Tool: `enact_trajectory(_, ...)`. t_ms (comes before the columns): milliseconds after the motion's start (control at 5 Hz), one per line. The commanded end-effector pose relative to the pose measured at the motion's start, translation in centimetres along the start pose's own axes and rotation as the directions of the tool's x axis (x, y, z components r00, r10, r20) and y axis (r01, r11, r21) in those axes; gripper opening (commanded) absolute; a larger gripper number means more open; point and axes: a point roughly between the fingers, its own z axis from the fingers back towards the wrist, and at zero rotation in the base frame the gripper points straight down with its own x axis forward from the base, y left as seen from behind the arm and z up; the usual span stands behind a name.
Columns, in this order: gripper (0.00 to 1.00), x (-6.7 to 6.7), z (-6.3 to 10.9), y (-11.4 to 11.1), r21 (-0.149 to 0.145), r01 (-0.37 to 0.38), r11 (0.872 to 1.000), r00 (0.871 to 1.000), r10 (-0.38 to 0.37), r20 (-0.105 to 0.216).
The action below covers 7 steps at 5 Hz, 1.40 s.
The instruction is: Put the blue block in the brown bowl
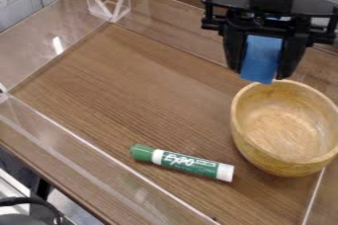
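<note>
above brown bowl [284, 127], gripper-held [262, 59] blue block [260, 58]

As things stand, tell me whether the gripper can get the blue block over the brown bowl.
Probably yes. The gripper holds the blue block lifted just beyond the brown bowl's far rim, and nothing stands between them.

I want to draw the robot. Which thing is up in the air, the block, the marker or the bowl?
The blue block. The gripper holds it up above the table, while the green-and-white marker and the brown bowl both rest on the wood.
</note>
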Motion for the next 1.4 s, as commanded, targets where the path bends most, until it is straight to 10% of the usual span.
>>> enact_trajectory(0,0.0,-0.15,0.77,-0.78,-0.033,0.019,0.999,0.999,-0.018,0.04)
enact_trajectory(1200,0.0,-0.96,0.3,-1.0,-0.068,0.168,0.983,0.984,-0.163,0.073)
